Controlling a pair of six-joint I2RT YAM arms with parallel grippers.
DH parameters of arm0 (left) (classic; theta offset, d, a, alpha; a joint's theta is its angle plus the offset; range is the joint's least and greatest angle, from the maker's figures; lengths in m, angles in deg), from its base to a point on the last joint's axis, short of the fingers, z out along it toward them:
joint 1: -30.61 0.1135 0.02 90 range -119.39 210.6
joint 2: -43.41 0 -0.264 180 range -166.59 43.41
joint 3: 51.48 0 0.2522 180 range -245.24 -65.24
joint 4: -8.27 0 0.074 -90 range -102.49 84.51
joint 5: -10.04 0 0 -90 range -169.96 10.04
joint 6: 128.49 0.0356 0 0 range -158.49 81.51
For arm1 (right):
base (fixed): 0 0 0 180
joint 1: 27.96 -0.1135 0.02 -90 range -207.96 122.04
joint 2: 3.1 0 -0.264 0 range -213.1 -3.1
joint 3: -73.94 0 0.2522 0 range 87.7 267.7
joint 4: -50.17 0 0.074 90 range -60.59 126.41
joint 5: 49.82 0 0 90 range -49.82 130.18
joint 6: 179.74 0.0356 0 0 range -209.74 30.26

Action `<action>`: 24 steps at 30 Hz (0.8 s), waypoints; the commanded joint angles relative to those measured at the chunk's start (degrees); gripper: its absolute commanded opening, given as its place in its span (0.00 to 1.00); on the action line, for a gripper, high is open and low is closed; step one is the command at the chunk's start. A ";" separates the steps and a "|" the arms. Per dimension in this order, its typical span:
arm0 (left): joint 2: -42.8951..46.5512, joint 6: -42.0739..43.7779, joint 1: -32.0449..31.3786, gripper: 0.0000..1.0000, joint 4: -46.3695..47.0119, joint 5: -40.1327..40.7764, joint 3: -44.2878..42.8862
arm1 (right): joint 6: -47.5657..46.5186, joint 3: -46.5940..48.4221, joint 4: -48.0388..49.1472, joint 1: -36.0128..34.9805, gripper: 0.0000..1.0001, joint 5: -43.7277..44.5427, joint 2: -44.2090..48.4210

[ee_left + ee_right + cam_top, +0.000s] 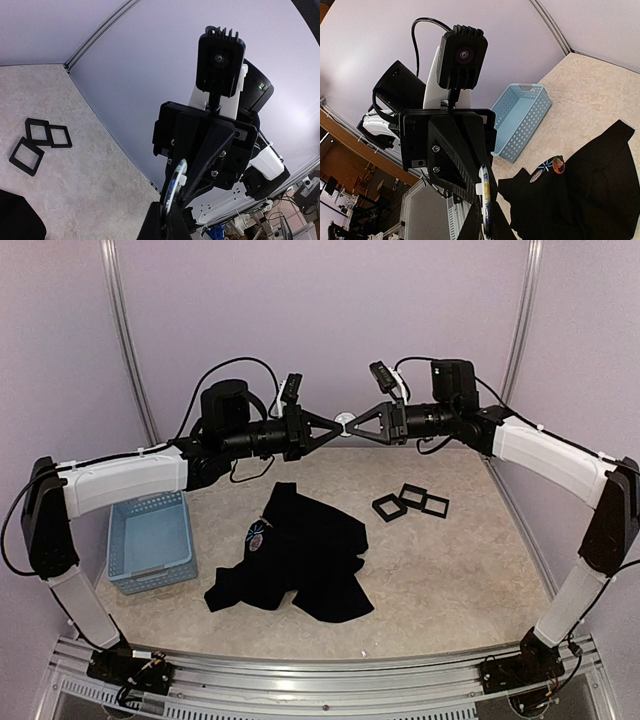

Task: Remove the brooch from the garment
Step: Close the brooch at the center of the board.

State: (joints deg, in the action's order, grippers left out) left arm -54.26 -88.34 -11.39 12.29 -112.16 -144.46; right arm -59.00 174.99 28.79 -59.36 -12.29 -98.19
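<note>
both white-and-black robot arms are raised and stretched toward each other, and their tips meet in mid-air above the far part of the beige speckled tabletop (470, 570). the left jaws and the right jaws are each clenched, from opposite sides, on the small flat round brooch with a white rim (345, 423). it hangs between them, well above the cloth and touching nothing else. in both wrist views the brooch shows edge-on as a thin disc, white with a streak of blue, pinched at the tips of the dark triangular fingers (462, 165). the large soft plain black cloth garment (315, 565) lies crumpled in the middle of the tabletop. a small round blue, white and red mark (258, 534) sits on its left part. whether that mark is printed or pinned cannot be told. the light-blue perforated plastic basket (150, 540) stands to the left of the garment, near it but not touching, partly beneath the left arm (125, 480). three small black square frames (411, 502) lie flat in a close cluster beyond the garment on the right, below the right arm (550, 455).
</note>
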 commanded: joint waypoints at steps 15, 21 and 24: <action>-0.86 0.01 -1.53 0.00 0.59 -2.91 -2.32 | -0.37 -0.21 -6.45 0.39 0.00 13.69 -1.99; -0.73 -0.15 -1.53 0.00 0.54 -2.58 -1.89 | 1.38 -2.85 -5.08 1.45 0.00 16.44 -0.48; -0.34 -0.55 -1.51 0.00 0.50 -1.58 -1.20 | 1.60 -3.79 -4.55 1.82 0.00 17.47 0.40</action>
State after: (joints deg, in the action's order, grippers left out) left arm -55.50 -88.38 -11.28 10.58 -110.63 -144.57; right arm -57.62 173.85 25.67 -59.34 -5.93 -97.77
